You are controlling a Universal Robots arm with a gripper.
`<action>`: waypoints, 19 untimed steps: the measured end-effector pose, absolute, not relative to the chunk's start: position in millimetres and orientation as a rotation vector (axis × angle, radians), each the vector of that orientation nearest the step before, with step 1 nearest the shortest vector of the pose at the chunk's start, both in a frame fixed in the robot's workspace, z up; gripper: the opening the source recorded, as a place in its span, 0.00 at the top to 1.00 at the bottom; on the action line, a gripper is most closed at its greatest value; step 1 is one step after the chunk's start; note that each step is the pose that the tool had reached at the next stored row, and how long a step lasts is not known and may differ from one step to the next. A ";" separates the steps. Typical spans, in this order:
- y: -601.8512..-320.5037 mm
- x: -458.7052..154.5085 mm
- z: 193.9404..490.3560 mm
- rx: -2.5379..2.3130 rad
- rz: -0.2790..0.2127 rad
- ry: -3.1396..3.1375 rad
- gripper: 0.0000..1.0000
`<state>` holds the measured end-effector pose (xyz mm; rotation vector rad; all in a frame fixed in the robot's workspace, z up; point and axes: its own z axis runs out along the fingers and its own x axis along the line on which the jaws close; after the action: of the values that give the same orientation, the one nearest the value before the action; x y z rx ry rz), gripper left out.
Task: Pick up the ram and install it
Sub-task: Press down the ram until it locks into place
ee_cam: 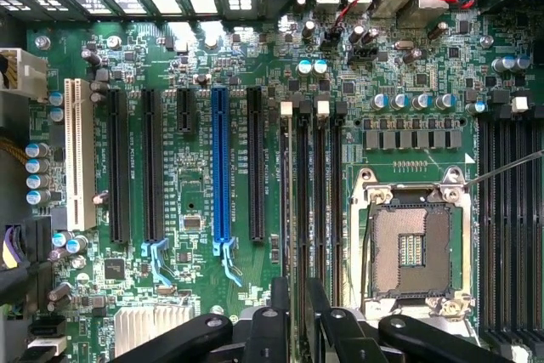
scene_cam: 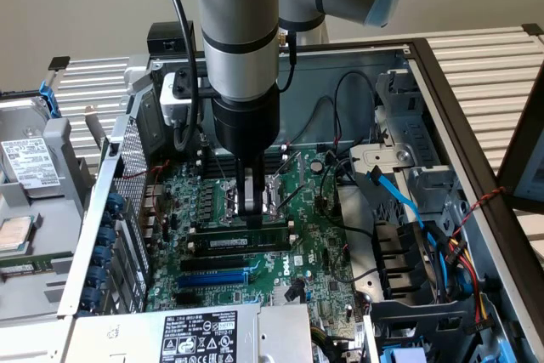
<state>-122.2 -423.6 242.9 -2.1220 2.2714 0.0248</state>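
Observation:
The ram (scene_cam: 238,241), a thin green stick with a white label, stands on edge in one of the long black slots (scene_cam: 229,259) on the motherboard, level along its length. My gripper (scene_cam: 253,212) comes straight down onto the middle of its top edge. In the wrist view the ram (ee_cam: 291,201) appears edge-on as a narrow strip. The gripper (ee_cam: 297,299) straddles it, one dark finger (ee_cam: 279,312) on each side, closed to a narrow gap on the stick. Empty black slots (ee_cam: 321,193) run beside it.
The open CPU socket (ee_cam: 412,248) lies just beyond the ram slots, with more black slots (ee_cam: 510,227) past it. A blue slot (ee_cam: 220,167) and black expansion slots sit on the other side. Blue and black cables (scene_cam: 395,189) and drive cages crowd the exterior view's right.

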 end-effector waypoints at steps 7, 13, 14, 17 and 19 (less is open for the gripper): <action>-423.6 -122.2 242.9 -2.122 0.025 2.271 0.69; -423.6 -122.2 242.9 -2.122 0.025 2.271 0.71; -423.6 -122.2 242.9 -2.122 0.025 2.271 0.71; -423.6 -122.2 242.9 -2.122 0.025 2.271 0.81; -423.6 -122.2 242.9 -2.122 0.025 2.271 0.88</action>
<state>-122.2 -423.6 242.9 -2.1220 2.2714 0.0248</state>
